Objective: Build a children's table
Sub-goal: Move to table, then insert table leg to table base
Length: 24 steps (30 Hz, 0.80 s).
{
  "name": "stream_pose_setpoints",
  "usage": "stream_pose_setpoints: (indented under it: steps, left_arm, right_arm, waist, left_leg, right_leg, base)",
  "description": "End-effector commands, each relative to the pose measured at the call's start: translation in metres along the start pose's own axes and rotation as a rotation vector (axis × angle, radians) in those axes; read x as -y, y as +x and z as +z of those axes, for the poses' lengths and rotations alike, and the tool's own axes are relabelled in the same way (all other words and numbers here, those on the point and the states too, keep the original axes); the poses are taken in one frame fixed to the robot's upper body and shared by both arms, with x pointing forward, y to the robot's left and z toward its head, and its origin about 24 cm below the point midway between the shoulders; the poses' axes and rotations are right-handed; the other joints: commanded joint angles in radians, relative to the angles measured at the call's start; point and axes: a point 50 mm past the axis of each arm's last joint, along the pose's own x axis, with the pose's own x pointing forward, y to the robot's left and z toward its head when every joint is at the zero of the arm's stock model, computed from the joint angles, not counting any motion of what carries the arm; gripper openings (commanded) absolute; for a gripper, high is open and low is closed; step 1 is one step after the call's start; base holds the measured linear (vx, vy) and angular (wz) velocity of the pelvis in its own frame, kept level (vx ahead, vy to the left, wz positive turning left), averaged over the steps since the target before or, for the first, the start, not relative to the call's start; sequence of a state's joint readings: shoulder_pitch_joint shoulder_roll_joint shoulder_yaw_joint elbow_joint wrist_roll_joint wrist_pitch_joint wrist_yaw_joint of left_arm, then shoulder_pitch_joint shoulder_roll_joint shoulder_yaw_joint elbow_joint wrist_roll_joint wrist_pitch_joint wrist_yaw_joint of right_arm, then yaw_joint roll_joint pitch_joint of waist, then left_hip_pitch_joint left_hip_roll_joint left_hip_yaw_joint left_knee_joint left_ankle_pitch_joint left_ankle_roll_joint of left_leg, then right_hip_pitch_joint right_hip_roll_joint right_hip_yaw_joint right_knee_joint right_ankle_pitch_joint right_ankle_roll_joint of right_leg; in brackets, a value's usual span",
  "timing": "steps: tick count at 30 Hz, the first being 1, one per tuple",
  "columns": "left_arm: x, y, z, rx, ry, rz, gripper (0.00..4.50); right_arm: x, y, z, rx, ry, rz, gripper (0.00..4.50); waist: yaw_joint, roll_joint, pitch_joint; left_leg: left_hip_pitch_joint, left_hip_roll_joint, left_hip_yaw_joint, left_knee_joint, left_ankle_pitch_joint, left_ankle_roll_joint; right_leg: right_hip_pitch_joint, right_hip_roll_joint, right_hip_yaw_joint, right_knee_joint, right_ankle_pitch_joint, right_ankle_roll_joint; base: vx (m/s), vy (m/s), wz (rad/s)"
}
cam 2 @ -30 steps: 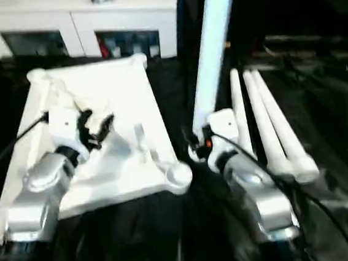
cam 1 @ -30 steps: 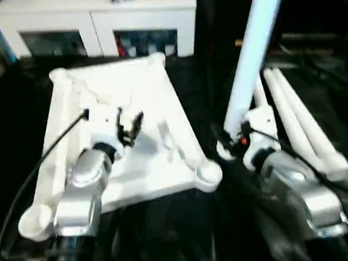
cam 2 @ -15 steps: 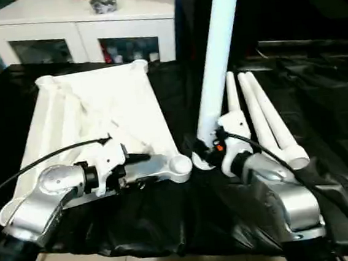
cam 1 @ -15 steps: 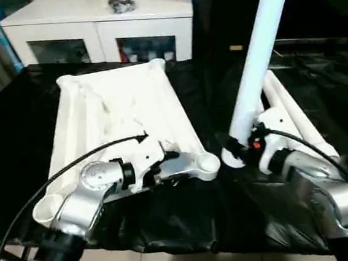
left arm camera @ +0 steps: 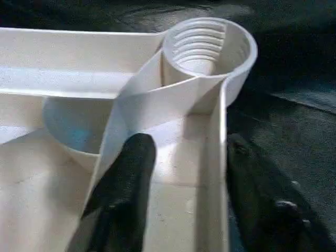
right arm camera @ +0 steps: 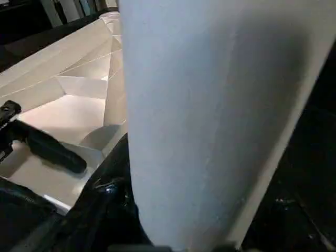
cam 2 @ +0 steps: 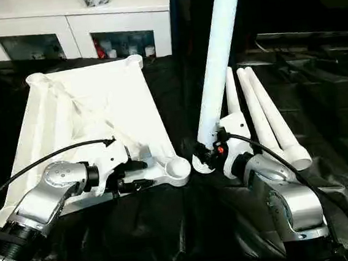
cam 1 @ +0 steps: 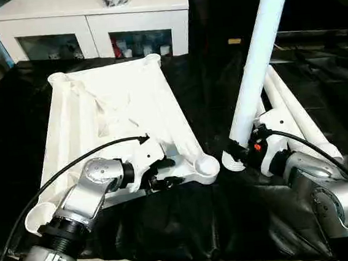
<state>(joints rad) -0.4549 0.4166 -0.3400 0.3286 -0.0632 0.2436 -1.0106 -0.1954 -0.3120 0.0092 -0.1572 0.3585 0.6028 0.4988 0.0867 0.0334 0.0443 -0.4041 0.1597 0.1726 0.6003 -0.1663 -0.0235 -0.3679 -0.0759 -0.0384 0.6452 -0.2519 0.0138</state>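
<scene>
Now left gripper (cam 1: 166, 173) straddles tabletop (cam 1: 116, 105) near-edge wall beside corner socket (cam 1: 205, 164), fingers part-spread; right gripper (cam 1: 242, 148) clamps upright leg (cam 1: 255, 61) just beside that socket.

Your left gripper (cam 1: 169, 173) straddles the tabletop's (cam 1: 122, 104) near rim; your right gripper (cam 1: 241, 150) clamps an upright leg (cam 1: 257, 61).
</scene>
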Motion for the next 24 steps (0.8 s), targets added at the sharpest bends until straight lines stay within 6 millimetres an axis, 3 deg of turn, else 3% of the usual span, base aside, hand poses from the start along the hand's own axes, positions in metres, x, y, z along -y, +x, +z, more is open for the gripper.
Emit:
stream_pose_setpoints:
  steps: [1,3,8,10,11,17,18,19,24]
  left_arm:
    - [-0.004,-0.002,-0.002,-0.024,-0.017,0.010,1.89]
    - [-0.004,-0.003,-0.004,-0.035,-0.020,0.009,1.76]
    - [-0.006,-0.004,-0.007,-0.051,-0.025,0.017,1.34]
    - [-0.007,-0.004,-0.007,-0.053,-0.025,0.017,1.30]
    - [-0.007,-0.005,-0.008,-0.056,-0.027,0.017,1.16]
    - [-0.008,-0.005,-0.011,-0.076,-0.027,0.014,0.83]
    - [-0.008,-0.006,-0.011,-0.078,-0.027,0.014,0.74]
    - [-0.008,-0.006,-0.011,-0.078,-0.027,0.014,0.59]
    - [-0.009,-0.007,-0.011,-0.087,-0.026,0.010,0.17]
  right_arm:
    - [-0.002,-0.001,0.008,0.021,-0.014,0.016,1.91]
    - [-0.004,-0.001,0.007,0.012,-0.019,0.025,1.91]
    - [-0.005,0.001,0.008,0.016,-0.015,0.034,1.91]
    - [-0.005,0.002,0.008,0.015,-0.022,0.030,1.91]
    - [-0.004,0.003,0.009,0.013,-0.035,0.024,1.91]
    - [-0.001,0.004,0.014,0.018,-0.027,0.019,1.91]
    - [0.000,0.006,0.016,0.039,-0.025,0.012,1.91]
    - [0.000,0.007,0.018,0.056,-0.021,0.009,1.91]
    - [-0.001,0.011,0.018,0.027,-0.038,0.017,1.91]
  waist:
    - [-0.002,0.004,-0.060]
    - [-0.003,0.004,-0.056]
    - [-0.003,0.003,-0.054]
    - [-0.003,0.004,-0.055]
    - [-0.004,0.009,-0.055]
    - [-0.006,0.005,-0.056]
    - [-0.006,-0.003,-0.056]
    - [-0.004,0.002,-0.056]
    - [-0.005,0.001,-0.054]
  left_leg:
    - [0.035,0.064,-0.024,-0.073,-0.212,0.003]
    - [0.040,0.066,-0.024,-0.079,-0.260,-0.026]
    - [0.041,0.067,-0.027,-0.084,-0.292,-0.049]
    - [0.041,0.067,-0.027,-0.084,-0.295,-0.052]
    - [0.039,0.067,-0.028,-0.085,-0.289,-0.055]
    - [0.038,0.065,-0.026,-0.083,-0.270,-0.046]
    - [0.037,0.065,-0.025,-0.084,-0.269,-0.043]
    - [0.037,0.066,-0.025,-0.083,-0.265,-0.042]
    - [0.038,0.066,-0.025,-0.085,-0.274,-0.046]
  right_leg:
    - [0.028,-0.071,0.038,-0.079,0.008,-0.241]
    - [0.024,-0.072,0.041,-0.086,-0.080,-0.227]
    - [0.019,-0.074,0.043,-0.092,-0.135,-0.207]
    - [0.018,-0.074,0.044,-0.093,-0.140,-0.204]
    - [0.019,-0.074,0.044,-0.090,-0.126,-0.203]
    - [0.019,-0.073,0.044,-0.090,-0.098,-0.209]
    - [0.020,-0.073,0.043,-0.091,-0.102,-0.208]
    - [0.019,-0.075,0.044,-0.090,-0.109,-0.209]
    - [0.016,-0.074,0.044,-0.092,-0.132,-0.205]
  base:
    - [0.000,0.000,0.00]
    - [0.000,0.000,0.00]
    - [0.000,0.000,0.00]
    - [0.000,0.000,0.00]
    - [0.000,0.000,0.00]
    - [0.000,0.000,0.00]
    - [0.000,0.000,0.00]
    - [0.000,0.000,0.00]
    - [0.000,0.000,0.00]
